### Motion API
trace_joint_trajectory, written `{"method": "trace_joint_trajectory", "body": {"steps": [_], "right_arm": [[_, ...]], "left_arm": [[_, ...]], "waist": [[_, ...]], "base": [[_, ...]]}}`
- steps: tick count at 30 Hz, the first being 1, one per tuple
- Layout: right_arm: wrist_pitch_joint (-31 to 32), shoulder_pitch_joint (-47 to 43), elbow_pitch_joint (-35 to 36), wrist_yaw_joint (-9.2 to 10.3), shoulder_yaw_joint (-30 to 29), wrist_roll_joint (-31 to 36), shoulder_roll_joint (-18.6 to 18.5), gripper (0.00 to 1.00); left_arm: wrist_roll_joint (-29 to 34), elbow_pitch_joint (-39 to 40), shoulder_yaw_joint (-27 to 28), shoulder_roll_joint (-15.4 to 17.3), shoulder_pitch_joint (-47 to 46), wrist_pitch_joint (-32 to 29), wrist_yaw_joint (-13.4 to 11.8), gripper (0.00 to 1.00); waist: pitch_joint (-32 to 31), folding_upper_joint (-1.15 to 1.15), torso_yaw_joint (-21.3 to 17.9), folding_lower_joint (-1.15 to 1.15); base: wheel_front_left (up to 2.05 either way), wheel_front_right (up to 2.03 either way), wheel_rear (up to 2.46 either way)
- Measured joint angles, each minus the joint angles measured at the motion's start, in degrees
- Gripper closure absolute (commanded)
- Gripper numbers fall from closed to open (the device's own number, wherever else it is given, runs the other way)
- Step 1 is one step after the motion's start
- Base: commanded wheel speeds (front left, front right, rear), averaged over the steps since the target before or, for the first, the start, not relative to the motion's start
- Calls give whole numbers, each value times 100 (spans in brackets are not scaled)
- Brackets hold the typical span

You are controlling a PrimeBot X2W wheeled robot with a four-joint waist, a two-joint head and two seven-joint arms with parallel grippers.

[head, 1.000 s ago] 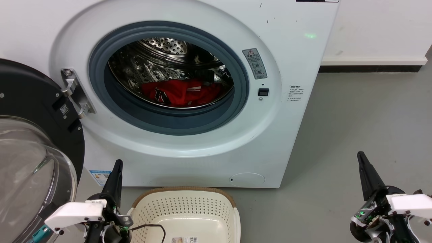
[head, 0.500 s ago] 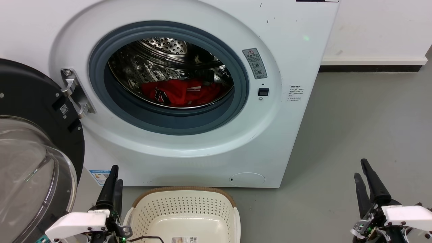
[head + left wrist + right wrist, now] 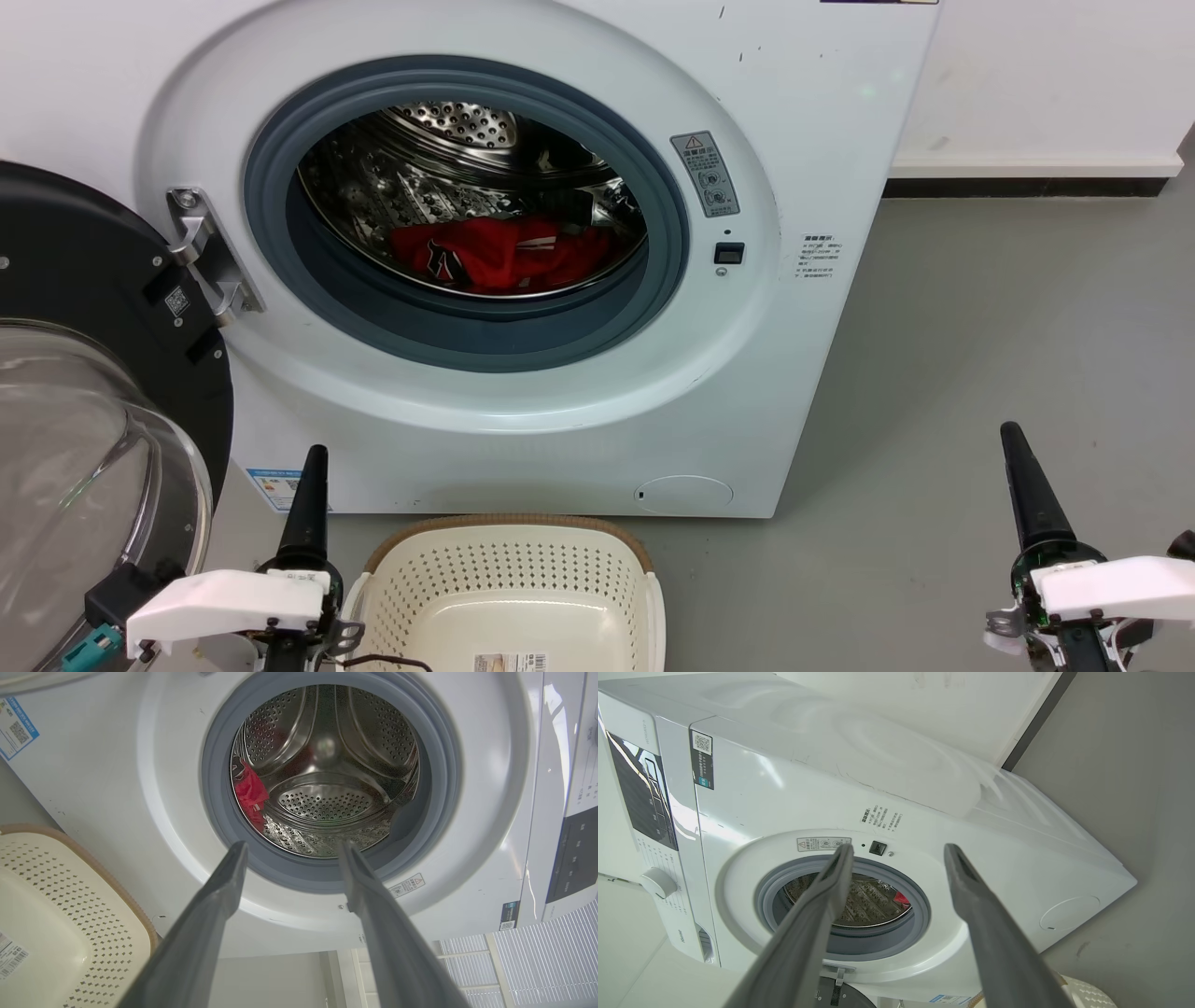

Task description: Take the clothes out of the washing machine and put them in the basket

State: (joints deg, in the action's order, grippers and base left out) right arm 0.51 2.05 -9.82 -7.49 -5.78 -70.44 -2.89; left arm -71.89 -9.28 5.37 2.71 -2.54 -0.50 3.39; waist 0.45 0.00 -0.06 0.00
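Note:
The washing machine point(image 3: 822, 112) stands with its door swung open, and the red clothes point(image 3: 499, 254) lie bunched at the bottom of the steel drum. They also show as a red patch at the drum's left in the left wrist view point(image 3: 250, 795). The cream basket point(image 3: 509, 560) sits empty on the floor in front of the machine. My left gripper point(image 3: 315, 462) is low beside the basket's left rim. It is open and holds nothing point(image 3: 293, 847). My right gripper point(image 3: 1013, 439) hangs over the bare floor to the right of the machine, also open and holding nothing point(image 3: 899, 849).
The black-rimmed glass door point(image 3: 84, 373) juts out at the left, close to my left arm. Grey floor point(image 3: 980, 308) stretches to the right of the machine up to a white wall with a dark skirting point(image 3: 1027, 189).
Both wrists have rolled: half a second ago each gripper showed two separate fingers in the head view, now they line up as one. Both tips sit about as high as before. The clothes have not moved.

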Motion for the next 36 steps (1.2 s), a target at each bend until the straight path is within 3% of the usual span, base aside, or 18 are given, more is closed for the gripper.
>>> {"method": "trace_joint_trajectory", "body": {"steps": [19, 36], "right_arm": [[-405, -229, 497, 0, 175, 2358, 2, 0], [-708, -358, 731, 0, 227, 3921, 3, 0]], "left_arm": [[2037, 331, -310, 1, 210, 407, -380, 0], [3392, 500, -453, 3, 329, 705, -552, 0]], "waist": [[22, 0, -6, 0], [40, 0, -9, 0]], "base": [[0, 0, 0], [0, 0, 0]]}}
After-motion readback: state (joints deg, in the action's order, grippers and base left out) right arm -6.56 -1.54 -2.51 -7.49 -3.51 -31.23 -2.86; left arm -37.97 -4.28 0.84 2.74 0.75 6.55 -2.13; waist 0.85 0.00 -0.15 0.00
